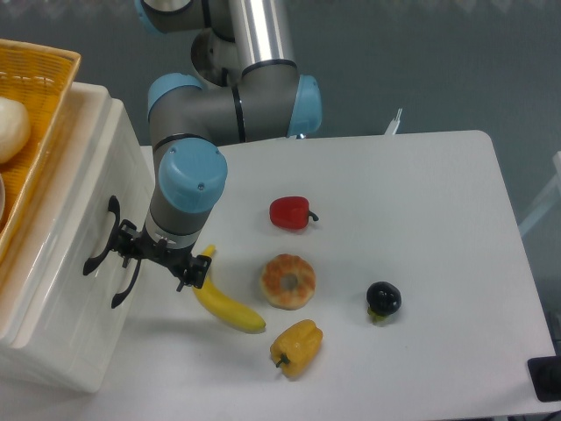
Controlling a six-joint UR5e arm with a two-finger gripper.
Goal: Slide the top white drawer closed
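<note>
Cream-white plastic fills the left of the one camera view: a cabinet standing on the left end of the table point(421, 202), with the top drawer point(66, 219) as its upper front panel, carrying a black curved handle point(98, 247). That panel sits close to flush with the front below it, where a second black handle point(127, 279) shows on the lower drawer point(83, 338). An orange basket point(35, 96) rests on top of the cabinet, with a pale round thing point(10, 127) in it. The arm point(219, 105) reaches down from the upper middle, grey with blue joints, and its gripper point(156, 259) hangs just right of the top drawer's front, at the height of the two handles and very near them. Whether it touches the panel or a handle cannot be told from here. Its black fingers are seen end-on and cluttered, but they are spread wide open. Right of the gripper, a banana point(226, 303) lies on the table, its upper tip just beside the fingers. Farther right of the cabinet lie a red pepper point(289, 213), a doughnut point(288, 281), a yellow pepper point(296, 346) and a small dark fruit point(383, 299), all apart from one another.
</note>
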